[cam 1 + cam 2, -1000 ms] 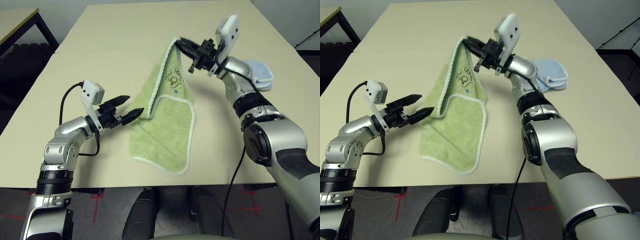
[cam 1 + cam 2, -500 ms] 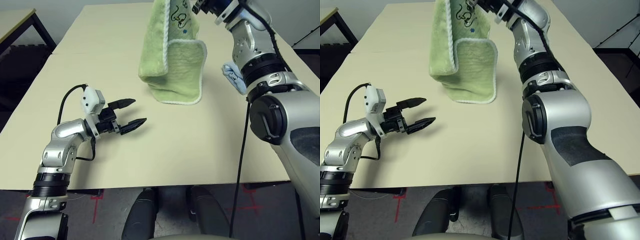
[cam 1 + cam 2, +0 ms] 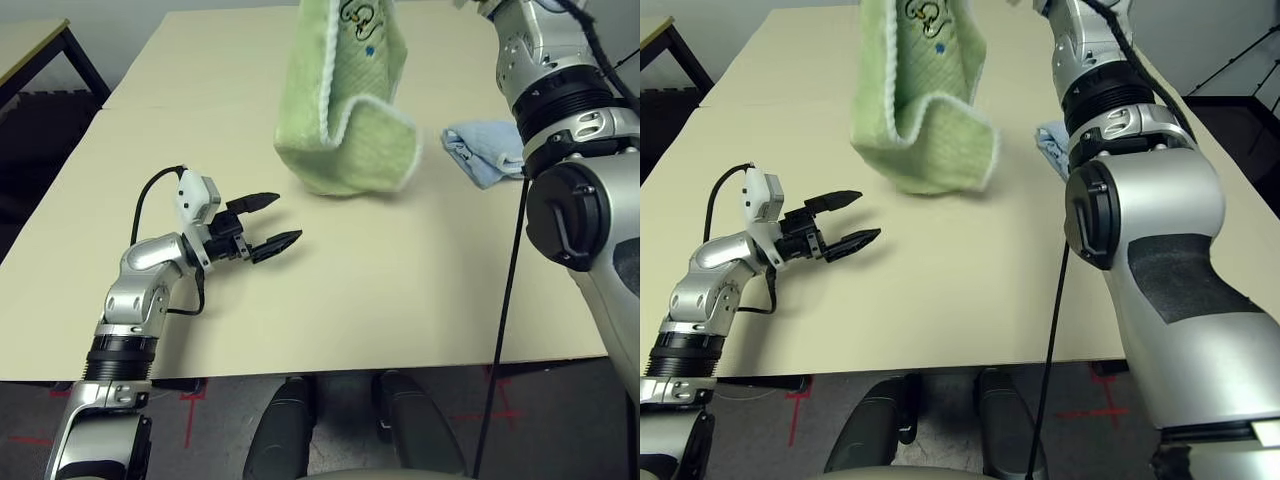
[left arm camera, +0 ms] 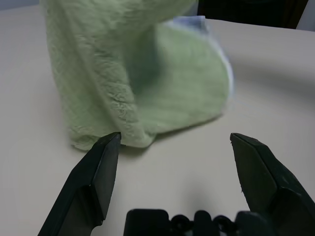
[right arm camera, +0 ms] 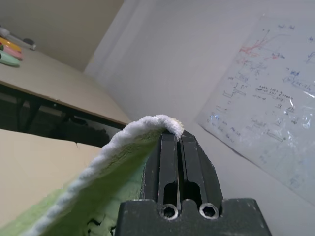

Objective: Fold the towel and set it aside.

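The light green towel (image 3: 345, 110) hangs folded from above the picture's top edge, its lower end brushing the table (image 3: 400, 290) at mid-depth. A dark logo (image 3: 362, 14) shows near its top. In the right wrist view my right gripper (image 5: 178, 142) is shut on the towel's white-stitched edge (image 5: 147, 129), raised high off the table. My left gripper (image 3: 272, 222) rests low over the table to the towel's left and nearer me, open, nothing between its fingers. The left wrist view has the towel's lower fold (image 4: 123, 88) just beyond those open fingertips.
A smaller light blue cloth (image 3: 485, 155) lies bunched on the table to the right of the towel, beside my right arm (image 3: 560, 110). A dark-framed second table (image 3: 40, 50) stands at the far left. A whiteboard (image 5: 266, 108) shows behind.
My right gripper has lifted the towel off the table and carried it upward; its lower end now swings. The left gripper stays open, low.
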Motion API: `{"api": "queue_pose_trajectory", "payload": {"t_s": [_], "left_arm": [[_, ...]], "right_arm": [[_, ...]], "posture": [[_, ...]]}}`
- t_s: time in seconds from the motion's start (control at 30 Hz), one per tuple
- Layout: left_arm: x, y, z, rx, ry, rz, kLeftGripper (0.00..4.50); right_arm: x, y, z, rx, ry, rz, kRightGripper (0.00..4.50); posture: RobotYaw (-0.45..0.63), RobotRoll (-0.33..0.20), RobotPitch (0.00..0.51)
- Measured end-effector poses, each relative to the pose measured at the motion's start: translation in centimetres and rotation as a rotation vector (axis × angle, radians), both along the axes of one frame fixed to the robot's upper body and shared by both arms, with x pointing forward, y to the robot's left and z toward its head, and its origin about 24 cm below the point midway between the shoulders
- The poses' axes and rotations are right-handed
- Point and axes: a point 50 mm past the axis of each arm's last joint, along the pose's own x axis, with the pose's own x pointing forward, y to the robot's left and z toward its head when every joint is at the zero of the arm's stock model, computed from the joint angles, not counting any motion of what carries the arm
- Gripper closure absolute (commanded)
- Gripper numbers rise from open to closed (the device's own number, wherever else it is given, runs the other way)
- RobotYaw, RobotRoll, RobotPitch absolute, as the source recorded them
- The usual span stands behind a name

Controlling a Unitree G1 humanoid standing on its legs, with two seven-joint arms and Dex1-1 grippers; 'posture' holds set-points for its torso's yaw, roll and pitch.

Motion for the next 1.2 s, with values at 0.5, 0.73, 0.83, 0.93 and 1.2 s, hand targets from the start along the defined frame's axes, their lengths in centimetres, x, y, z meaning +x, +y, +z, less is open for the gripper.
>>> {"api": "queue_pose_trajectory", "payload": {"t_s": [0.5,0.73,0.83,0.93,1.2], "left_arm": [[1.0,-3.2,-1.0,0.022,-0.028,0.049,0.0],[0.7,-6.0,-0.1,0.111,-0.057,0.063,0.0],[1.2,-6.6,0.0,0.182,-0.057,0.111,0.0],[1.6,-7.5,1.1,0.193,-0.085,0.129,0.0],[1.6,-10.0,2.6,0.201,-0.134,0.117,0.0]], "right_arm": [[0.6,0.5,1.8,0.054,0.073,-0.152,4.43],[0.7,1.3,1.4,0.044,0.091,-0.146,4.43],[1.1,1.7,0.8,0.041,0.126,-0.166,4.43],[1.6,2.4,0.1,0.083,0.215,-0.169,4.43],[2.1,3.1,-0.2,0.323,0.42,-0.101,4.43]], "posture": [[0.06,0.0,0.117],[0.08,0.0,0.124],[0.08,0.0,0.126],[0.09,0.0,0.13],[0.1,0.0,0.137]]}}
